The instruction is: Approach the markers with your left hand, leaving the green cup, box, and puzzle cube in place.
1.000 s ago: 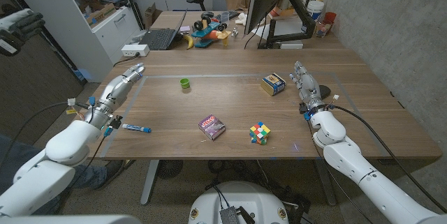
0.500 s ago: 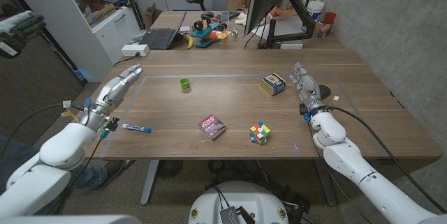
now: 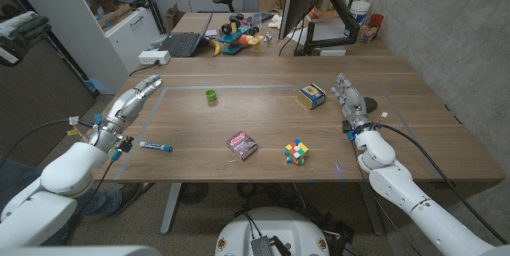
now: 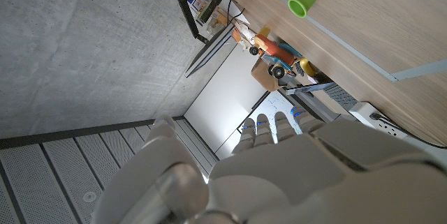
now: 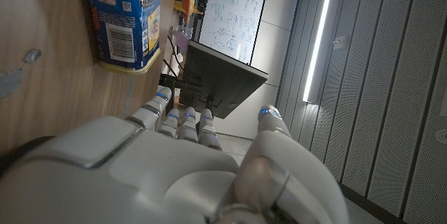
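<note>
left hand (image 3: 127, 109): fingers spread, holding nothing, beside marker (image 3: 156, 147) | right hand (image 3: 349, 101): fingers released near box (image 3: 311, 95)

No legible text anywhere — can (image 5: 123, 23) label print and barcode too blurred, whiteboard (image 5: 237, 18) scribbles unreadable, box (image 3: 241, 144) lettering too small

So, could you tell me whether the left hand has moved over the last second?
Yes, slightly: the left hand has drawn back toward the table's left edge, away from the blue marker.
</note>
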Controlling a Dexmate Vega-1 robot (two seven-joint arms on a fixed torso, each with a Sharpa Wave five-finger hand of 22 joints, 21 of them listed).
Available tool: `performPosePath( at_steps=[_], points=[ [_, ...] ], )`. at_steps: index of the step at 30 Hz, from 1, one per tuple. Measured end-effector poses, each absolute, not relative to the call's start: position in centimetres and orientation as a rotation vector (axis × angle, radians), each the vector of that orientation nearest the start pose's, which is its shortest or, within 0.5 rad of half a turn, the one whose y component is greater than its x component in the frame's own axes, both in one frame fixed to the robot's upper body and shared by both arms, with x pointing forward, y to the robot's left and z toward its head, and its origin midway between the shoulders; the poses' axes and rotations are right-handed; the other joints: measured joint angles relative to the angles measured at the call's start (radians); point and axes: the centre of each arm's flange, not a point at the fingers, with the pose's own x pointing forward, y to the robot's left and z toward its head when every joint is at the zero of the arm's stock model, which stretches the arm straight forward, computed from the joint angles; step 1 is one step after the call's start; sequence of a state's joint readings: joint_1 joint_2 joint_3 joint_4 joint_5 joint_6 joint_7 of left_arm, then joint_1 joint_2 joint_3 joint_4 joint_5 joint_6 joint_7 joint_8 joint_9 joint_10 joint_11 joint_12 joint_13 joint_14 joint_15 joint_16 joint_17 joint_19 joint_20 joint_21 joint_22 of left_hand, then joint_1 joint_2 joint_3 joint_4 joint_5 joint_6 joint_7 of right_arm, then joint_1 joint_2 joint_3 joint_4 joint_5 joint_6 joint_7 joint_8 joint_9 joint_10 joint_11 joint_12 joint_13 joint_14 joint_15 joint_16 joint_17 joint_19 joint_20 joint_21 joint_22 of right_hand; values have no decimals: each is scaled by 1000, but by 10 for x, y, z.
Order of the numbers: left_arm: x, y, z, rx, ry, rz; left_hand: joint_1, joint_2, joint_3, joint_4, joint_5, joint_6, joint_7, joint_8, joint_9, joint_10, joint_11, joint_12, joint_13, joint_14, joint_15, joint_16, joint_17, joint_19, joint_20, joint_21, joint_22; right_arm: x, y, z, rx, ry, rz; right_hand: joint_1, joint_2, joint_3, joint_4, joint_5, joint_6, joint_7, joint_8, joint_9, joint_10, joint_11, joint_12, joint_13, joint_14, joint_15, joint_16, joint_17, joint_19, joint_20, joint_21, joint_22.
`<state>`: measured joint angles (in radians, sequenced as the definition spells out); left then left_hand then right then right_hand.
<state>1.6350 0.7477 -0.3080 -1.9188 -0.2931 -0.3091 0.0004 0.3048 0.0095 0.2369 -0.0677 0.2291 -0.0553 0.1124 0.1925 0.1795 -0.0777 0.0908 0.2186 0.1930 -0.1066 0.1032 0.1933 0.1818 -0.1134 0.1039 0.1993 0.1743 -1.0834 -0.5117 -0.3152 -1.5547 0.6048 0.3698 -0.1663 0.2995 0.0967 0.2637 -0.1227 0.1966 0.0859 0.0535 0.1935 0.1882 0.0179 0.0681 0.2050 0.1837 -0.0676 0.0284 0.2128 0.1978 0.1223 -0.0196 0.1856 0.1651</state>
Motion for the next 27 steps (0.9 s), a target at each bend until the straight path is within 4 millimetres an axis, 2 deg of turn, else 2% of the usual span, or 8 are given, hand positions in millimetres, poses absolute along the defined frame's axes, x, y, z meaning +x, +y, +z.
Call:
performPosePath(
  at_steps=[27],
  points=[
    [433, 425, -62, 571, -653, 2, 4, 4, 4, -4, -4, 0, 0, 0, 0, 0, 0, 0, 0, 0, 0, 0, 0, -7, 7, -4, 5, 587, -275, -61, 123, -676, 116, 5, 5, 3, -3, 0, 4, -4, 0, 0, 5, -5, 0, 0, 0, 0, 0, 0, 0, 0, 0, 0]
  ],
)
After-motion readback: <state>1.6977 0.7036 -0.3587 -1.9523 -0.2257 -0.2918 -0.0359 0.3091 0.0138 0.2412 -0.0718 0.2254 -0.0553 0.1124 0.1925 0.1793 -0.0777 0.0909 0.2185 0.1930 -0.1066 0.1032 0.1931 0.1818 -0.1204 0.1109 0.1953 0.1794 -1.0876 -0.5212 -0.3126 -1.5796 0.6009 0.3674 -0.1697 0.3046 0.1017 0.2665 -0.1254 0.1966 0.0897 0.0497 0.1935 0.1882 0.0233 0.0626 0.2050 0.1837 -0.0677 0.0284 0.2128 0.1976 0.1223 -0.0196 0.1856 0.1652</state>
